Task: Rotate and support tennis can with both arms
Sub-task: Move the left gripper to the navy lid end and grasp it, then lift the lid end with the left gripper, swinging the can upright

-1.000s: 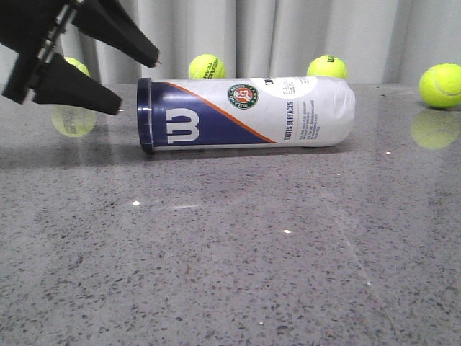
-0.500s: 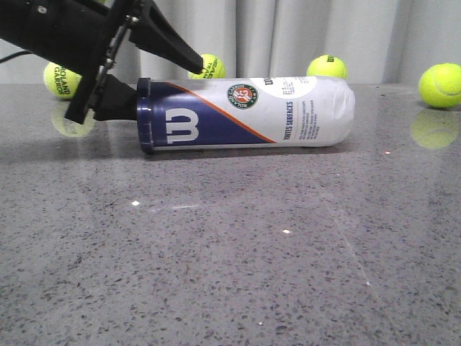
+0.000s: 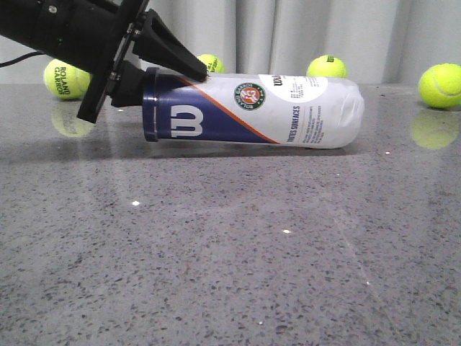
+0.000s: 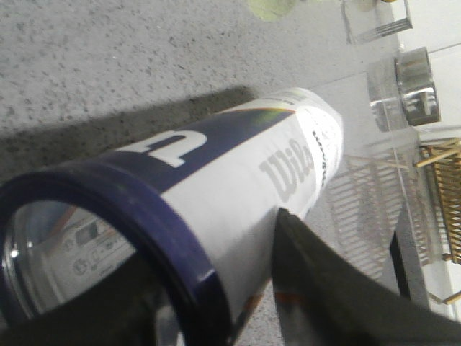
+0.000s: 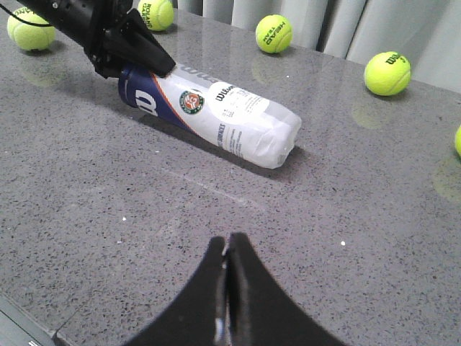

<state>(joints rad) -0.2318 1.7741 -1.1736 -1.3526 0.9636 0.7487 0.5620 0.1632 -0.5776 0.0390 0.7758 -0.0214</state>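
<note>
- Grey speckled tabletop (image 3: 230, 274) with pale curtains behind carries the tennis can (image 3: 274, 112), which lies on its side, navy rim toward the robot's left, closed end toward its right.
- Several tennis balls (image 3: 440, 85) sit well apart along the far edge and play no part.
- Left pincer (image 3: 155, 68) is at the rim end: one finger lies over the outside of the can wall, the other sits at or inside the open mouth, as the left wrist view shows. It looks clamped on the rim, and the rim end sits slightly raised off the surface while the far end rests down.
- Right pincer (image 5: 226, 288) hangs high and near the robot, well apart from the can, fingers pressed together on nothing.
- Judgement: the rotating step is just under way, with support not yet given.
- Next, the left arm would need to swing the rim end upward, while the right arm opens and comes in to steady the can's body; a thin rim grip could slip.
</note>
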